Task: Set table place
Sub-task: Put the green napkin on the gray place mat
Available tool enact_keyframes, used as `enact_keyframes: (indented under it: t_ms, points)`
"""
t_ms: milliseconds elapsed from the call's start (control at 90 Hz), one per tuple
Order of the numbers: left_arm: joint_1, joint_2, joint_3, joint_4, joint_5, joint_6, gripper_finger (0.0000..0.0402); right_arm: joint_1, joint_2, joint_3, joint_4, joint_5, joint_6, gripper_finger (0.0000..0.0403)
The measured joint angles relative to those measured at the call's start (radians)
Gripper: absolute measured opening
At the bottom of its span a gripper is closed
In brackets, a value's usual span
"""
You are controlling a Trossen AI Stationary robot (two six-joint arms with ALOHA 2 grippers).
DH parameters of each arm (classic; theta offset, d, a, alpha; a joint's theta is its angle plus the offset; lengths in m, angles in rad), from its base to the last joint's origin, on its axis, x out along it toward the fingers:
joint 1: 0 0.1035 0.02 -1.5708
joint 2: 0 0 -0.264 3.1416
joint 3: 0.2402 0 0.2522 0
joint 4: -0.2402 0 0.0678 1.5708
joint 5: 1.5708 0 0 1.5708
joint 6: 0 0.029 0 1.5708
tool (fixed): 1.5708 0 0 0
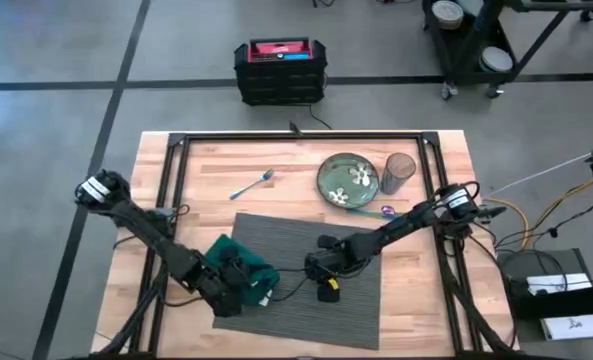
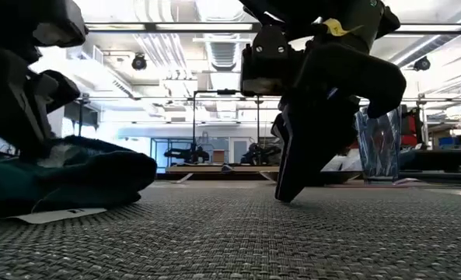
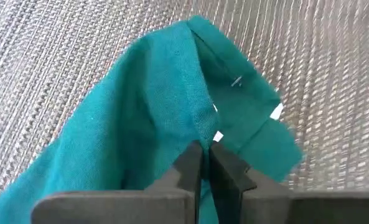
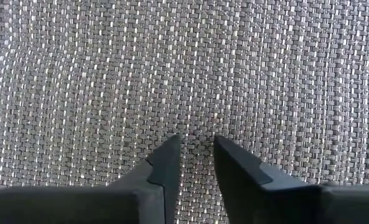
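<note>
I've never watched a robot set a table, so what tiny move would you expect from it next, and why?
Probably the left gripper lifts and spreads the green napkin: its fingers are pinched shut on the crumpled cloth at the placemat's left edge. The right gripper has its tips down on bare mat, holding nothing, likely steadying it.

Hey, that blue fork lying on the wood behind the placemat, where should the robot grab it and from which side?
Probably the middle of the fork's handle, coming straight down from above with the hand's fingers set across it. It lies flat on the table, slanted, tines toward the plate, with bare wood on both sides, so a pinch across the narrow handle looks clearest. The right hand is open over the placemat.
</note>
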Motion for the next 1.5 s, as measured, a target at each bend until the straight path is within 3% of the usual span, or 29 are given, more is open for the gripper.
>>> enact_keyframes:
  t_ms: [267, 533, 789, 1078, 1367, 1500]
  points:
    - [0.005, -0.031, 0.126, -0.115, 0.053, -0.095, 0.0002, 0.0, 0.0, 0.0, 0.001, -0.001, -0.005, 0.0054]
    - [0.007, -0.031, 0.124, -0.111, 0.071, -0.196, 0.0008, 0.0, 0.0, 0.0, 0.002, -0.001, -0.005, 0.0043]
    - [0.003, 0.014, 0.103, 0.055, 0.072, -0.066, 0.0007, 0.0, 0.0, 0.0, 0.002, -0.002, -0.005, 0.0056]
    - [0.016, 0.028, 0.126, 0.027, 0.06, -0.01, 0.0088, 0.004, 0.0, -0.002, 0.003, -0.002, -0.005, 0.0077]
    - [0.008, 0.034, 0.148, 0.014, 0.076, -0.001, 0.006, 0.004, 0.0, -0.003, 0.009, -0.002, -0.009, 0.0091]
    - [-0.01, 0.058, 0.143, 0.012, 0.17, -0.008, 0.0056, 0.004, 0.0, -0.003, 0.009, -0.002, -0.008, 0.0096]
